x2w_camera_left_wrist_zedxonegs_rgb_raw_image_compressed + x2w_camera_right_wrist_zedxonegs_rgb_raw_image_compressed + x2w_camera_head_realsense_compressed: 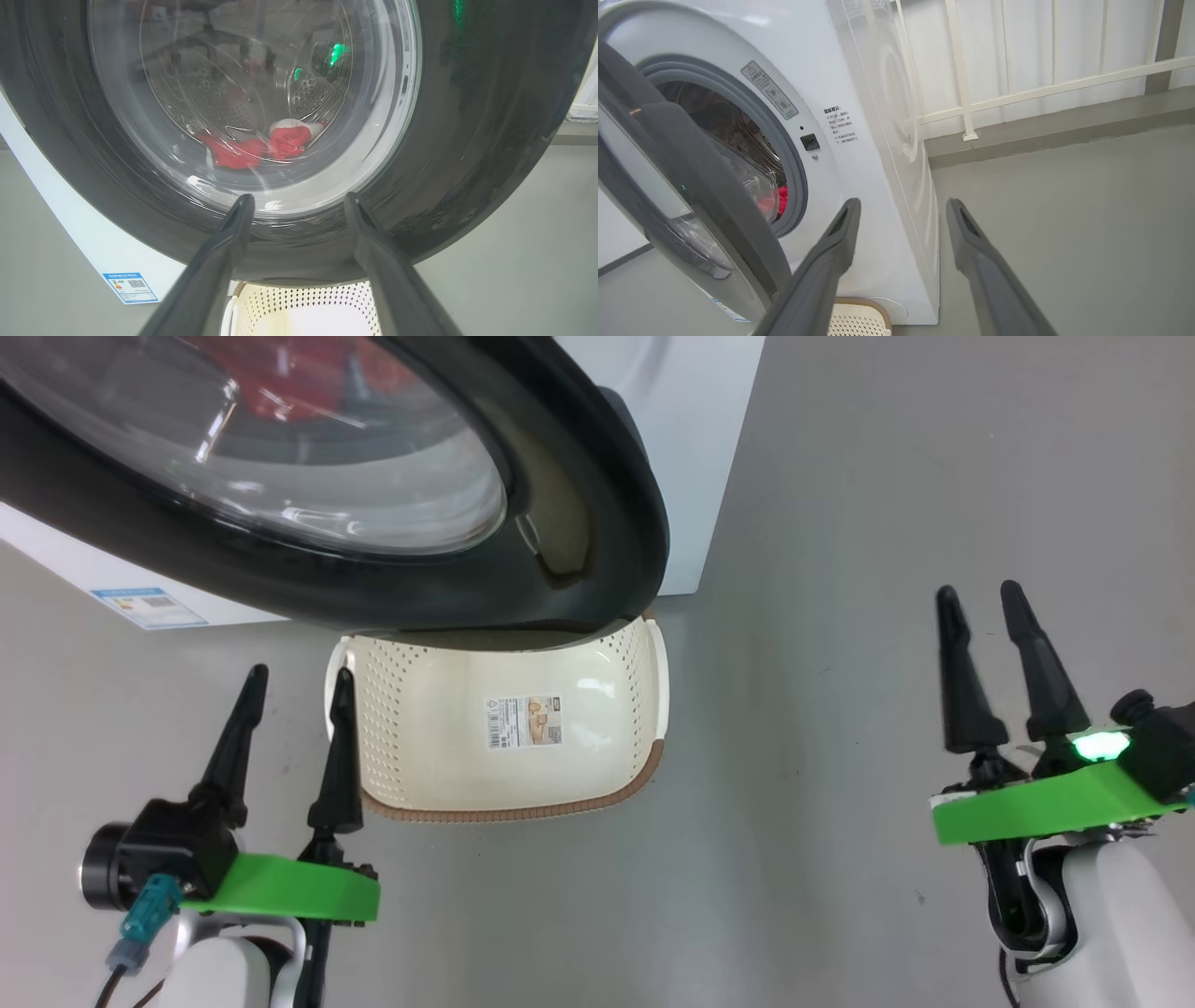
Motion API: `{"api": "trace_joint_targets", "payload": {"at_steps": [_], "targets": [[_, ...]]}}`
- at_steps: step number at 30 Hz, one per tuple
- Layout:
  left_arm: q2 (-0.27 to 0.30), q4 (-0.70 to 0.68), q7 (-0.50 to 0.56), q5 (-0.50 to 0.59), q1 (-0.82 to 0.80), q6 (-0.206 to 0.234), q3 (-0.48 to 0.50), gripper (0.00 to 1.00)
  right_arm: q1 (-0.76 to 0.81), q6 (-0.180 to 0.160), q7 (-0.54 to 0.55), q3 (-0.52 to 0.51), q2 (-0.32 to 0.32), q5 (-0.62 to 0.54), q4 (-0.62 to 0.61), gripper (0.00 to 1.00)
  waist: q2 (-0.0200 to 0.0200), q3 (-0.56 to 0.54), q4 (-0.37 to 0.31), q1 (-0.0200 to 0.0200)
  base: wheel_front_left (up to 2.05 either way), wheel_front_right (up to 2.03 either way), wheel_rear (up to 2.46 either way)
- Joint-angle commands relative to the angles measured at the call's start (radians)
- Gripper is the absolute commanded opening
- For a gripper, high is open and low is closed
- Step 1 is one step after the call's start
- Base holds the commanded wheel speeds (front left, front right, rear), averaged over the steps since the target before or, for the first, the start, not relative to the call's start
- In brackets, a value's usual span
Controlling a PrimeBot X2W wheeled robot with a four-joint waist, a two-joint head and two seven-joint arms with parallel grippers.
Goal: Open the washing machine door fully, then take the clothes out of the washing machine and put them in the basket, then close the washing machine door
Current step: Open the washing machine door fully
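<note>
Head view looks down on grey floor, with wide open room to the right of the washing machine, whose white corner stands at the top. The washing machine door hangs partly swung out, and its black rim overhangs the far edge of the basket, which sits on the floor just in front of the machine. The left end effector hovers with fingers spread and nothing between them, its inner finger crossing the basket's left rim. The right end effector is likewise parted and empty, well apart over open floor. A white railing runs beyond the machine's side. Red clothes lie at the drum's bottom behind the glass, perhaps two pieces. A blue sticker marks the lower front.
</note>
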Motion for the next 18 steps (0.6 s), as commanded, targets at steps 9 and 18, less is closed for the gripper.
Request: {"api": "trace_joint_targets", "payload": {"at_steps": [9, 18], "targets": [[0.018, -0.031, -0.012, -0.004, 0.012, 0.019, 0.016, 1.00, -0.139, 0.005, -0.006, 0.109, 0.005, 0.404, 0.056, 0.00, -0.0001, 0.003, 0.012, 0.0000, 0.00, 0.00, 0.00], [0.018, -0.033, -0.012, -0.011, -0.007, 0.025, -0.016, 1.00, -0.357, 0.005, 0.135, 0.229, -0.017, 1.005, 0.153, 0.00, -0.0001, 0.013, 0.044, 0.0000, 0.00, 0.00, 0.00]]}}
